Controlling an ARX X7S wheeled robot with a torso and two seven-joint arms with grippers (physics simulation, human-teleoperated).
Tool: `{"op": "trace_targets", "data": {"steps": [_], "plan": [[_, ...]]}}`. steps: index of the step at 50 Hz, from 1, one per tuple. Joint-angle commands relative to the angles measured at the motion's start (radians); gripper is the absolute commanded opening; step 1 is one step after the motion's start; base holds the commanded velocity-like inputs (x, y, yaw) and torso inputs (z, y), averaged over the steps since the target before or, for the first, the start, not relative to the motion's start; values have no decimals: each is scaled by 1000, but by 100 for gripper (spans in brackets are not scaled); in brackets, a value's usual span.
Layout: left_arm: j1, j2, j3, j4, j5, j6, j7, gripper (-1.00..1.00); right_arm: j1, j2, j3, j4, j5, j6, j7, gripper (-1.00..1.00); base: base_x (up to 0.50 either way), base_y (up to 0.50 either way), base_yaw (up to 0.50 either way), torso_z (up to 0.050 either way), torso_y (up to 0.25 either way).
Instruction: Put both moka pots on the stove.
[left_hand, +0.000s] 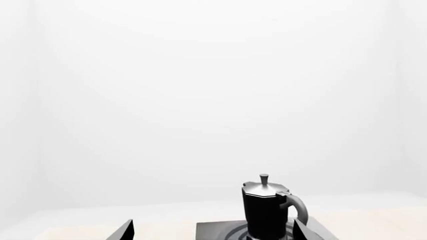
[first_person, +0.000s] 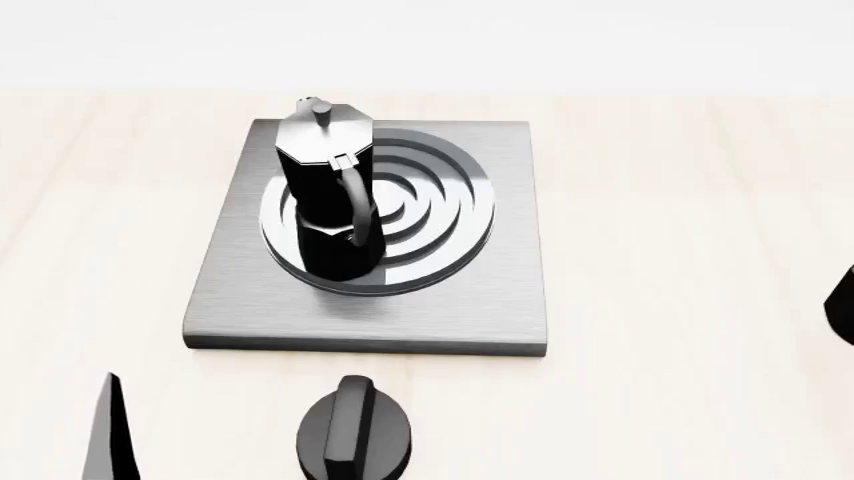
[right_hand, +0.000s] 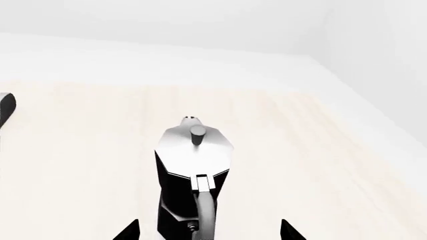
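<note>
Pots are the whole job, and one pot already stands upright on the stove, on the left part of the ring burner with its handle turned toward the robot. Going left to right in the head view: a dark sliver of the left gripper pokes up at the lower left, near the stove's front corner and touching nothing; its wrist view shows both fingertips spread wide with only air between them, looking at that pot from low down. Next comes the black knob, on the table just in front of the stove. At the far right edge a dark shape is cut off; I cannot tell what it is. The right wrist view shows the second pot upright on bare table, the right gripper spread either side of the handle, not yet closed. So step two is in hand: closing on the handle, lifting, carrying to the burner's free right part.
</note>
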Motion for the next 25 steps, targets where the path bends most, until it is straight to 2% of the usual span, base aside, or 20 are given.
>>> {"op": "trace_targets", "data": {"steps": [1,21,25], "plan": [[-2,-2,5,0,2,-3,-1,100,33,-56,-34,118,-52,-66,-33,100,0,0,0,0,0],[-2,-3,7,-13,-2,8,-4,100,143,-179,-110,370,-181,-221,-67,100,0,0,0,0,0],[-3,-3,11,-15,-1,9,-3,100,130,-177,-107,341,-178,-209,-43,100,0,0,0,0,0]]}}
